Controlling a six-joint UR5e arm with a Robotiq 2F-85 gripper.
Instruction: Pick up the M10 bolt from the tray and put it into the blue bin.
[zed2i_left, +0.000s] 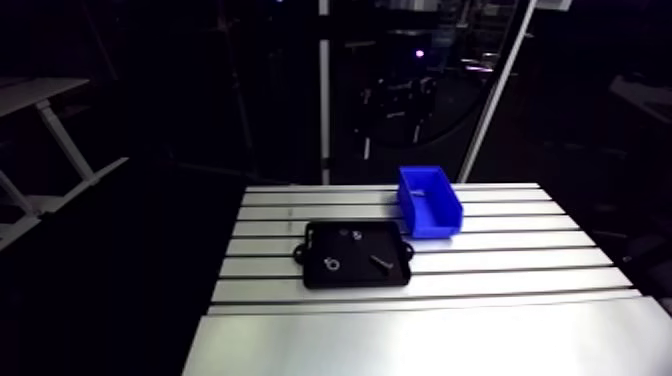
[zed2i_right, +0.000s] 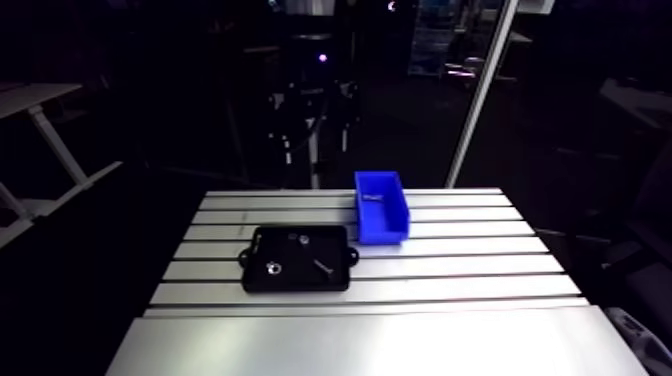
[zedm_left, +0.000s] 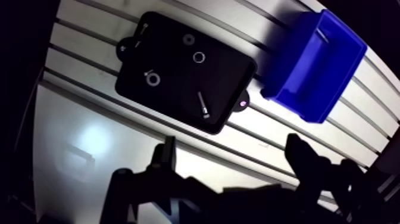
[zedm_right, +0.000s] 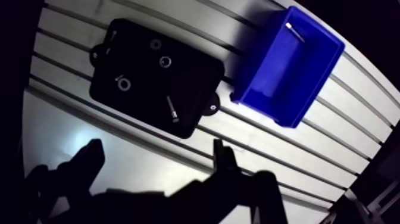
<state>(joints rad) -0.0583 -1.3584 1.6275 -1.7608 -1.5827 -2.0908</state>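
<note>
A black tray (zedm_left: 229, 65) lies on the slotted table. In it a small silver bolt (zedm_left: 203, 104) lies flat near the front corner on the side of the blue bin (zedm_left: 315, 65). The bin stands just beside the tray, apart from it. In the arm view the bolt (zed2i_left: 380, 263) shows at the tray's front right. My gripper (zedm_left: 233, 156) hangs high above the table, short of the tray. Its two dark fingers (zedm_left: 163, 158) are open with nothing between them.
The tray also holds a few small ring-shaped parts (zedm_left: 199, 57) and a nut-like piece (zedm_left: 152, 77). A small silver bolt-like part (zedm_right: 293, 31) lies inside the bin at its far end. Bare aluminium table (zed2i_left: 420, 340) stretches in front of the tray.
</note>
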